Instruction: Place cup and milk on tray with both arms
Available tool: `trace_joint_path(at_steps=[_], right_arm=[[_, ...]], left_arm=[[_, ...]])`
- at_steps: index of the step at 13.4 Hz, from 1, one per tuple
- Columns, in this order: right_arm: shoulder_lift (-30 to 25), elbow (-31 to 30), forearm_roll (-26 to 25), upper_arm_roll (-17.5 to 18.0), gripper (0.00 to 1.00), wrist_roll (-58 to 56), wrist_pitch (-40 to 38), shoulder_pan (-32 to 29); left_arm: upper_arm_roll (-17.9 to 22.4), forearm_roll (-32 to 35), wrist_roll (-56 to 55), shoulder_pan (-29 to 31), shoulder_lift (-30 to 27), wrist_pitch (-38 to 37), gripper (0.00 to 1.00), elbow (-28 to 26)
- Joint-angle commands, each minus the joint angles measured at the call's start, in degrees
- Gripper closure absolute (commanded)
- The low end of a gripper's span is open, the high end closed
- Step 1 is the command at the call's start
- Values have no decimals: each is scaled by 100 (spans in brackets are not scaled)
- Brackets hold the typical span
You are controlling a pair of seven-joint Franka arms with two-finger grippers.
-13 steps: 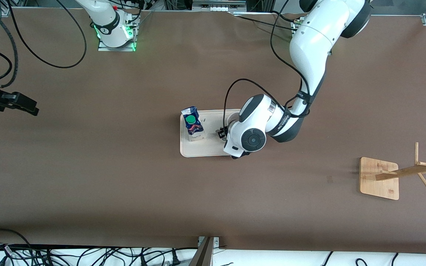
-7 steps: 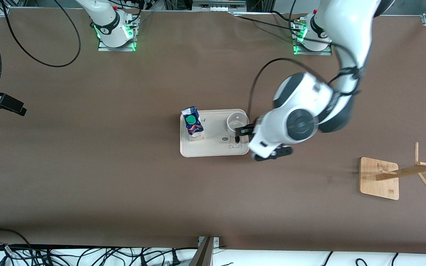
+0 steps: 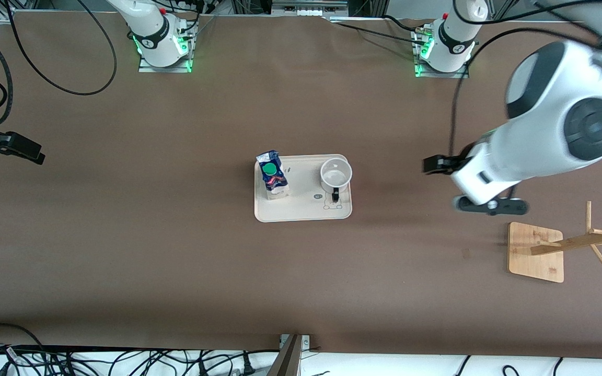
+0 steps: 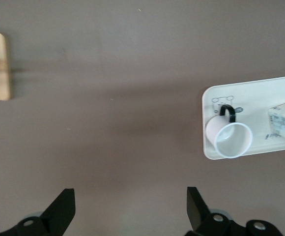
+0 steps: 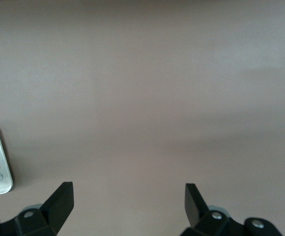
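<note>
table top (image 3: 175, 235) matt brown, smooth. tray (image 3: 301, 211) cream, smooth plastic look, slight sheen. cup (image 3: 336, 175) glossy white. milk (image 3: 273, 177) printed carton, green plastic cap. rack base (image 3: 535, 251) pale bare wood.

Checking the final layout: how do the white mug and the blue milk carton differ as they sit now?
The round white mug with black handle is open-topped; the boxy dark blue milk carton is closed by a green cap. The mug sits toward the left arm's end of the cream rectangular tray, the carton toward the right arm's. Both stand upright on it, ungripped.
</note>
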Motion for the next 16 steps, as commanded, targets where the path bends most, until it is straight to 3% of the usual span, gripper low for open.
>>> trace_joint_path(at_steps=[1,3,6,16], right_arm=[[-42,-72,145,-9,0,-101,17,-8],[-42,-72,416,-18,0,-92,16,-8],[-34,-72,506,-9,0,-189,52,-9],[-34,-72,462,-27,0,-725,43,-17]], left_arm=[[533,181,1162,-38,-883,180,0,-831],[825,207,1569,23,-1541,952,0,-1646],[721,234,1685,462,-2430,1797,0,-2834],[782,225,1641,586,-2582,1703,0,-3057]])
